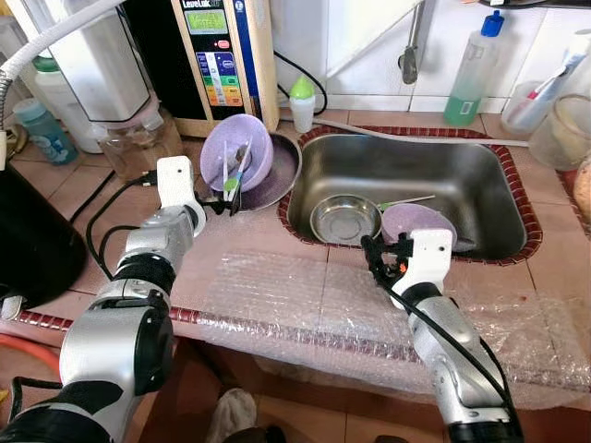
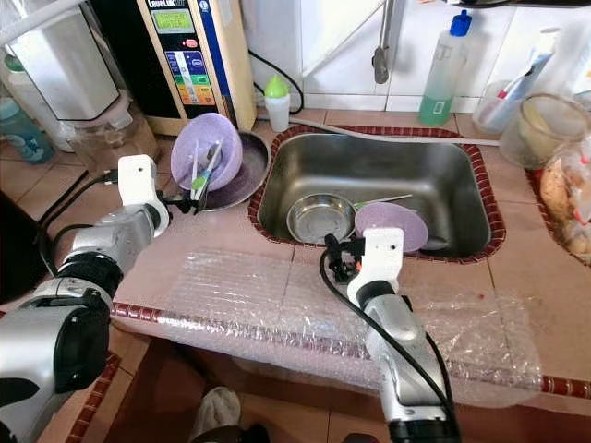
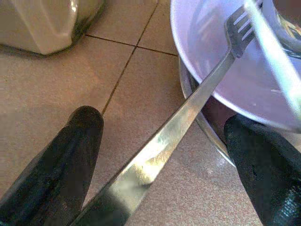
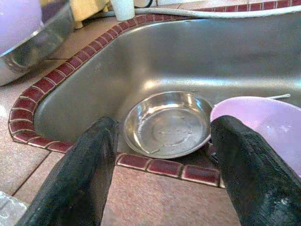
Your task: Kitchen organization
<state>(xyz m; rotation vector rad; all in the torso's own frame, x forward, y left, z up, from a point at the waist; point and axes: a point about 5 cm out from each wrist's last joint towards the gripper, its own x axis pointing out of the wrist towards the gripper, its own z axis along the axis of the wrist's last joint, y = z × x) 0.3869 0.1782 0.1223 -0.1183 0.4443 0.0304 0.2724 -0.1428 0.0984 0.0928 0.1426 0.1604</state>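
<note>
The left hand (image 3: 164,155) is spread wide above the tiled worktop (image 1: 88,180). A flat, polished metal fork (image 3: 188,110) passes between its fingers (image 3: 61,165) without visible contact at either pad; the tines rest inside a smooth lilac bowl (image 1: 237,152), which is tilted in a shallow steel dish (image 1: 282,175) just ahead of the hand.

The right hand (image 4: 164,169) is likewise spread and empty, positioned over the red-tiled rim of the sink (image 1: 480,180). Directly ahead of it, in the basin, a round steel plate (image 4: 167,123) lies flat, with a second lilac bowl (image 4: 265,127) beside it. A sheet of bubble wrap (image 1: 305,300) covers the worktop edge beneath this arm.
</note>
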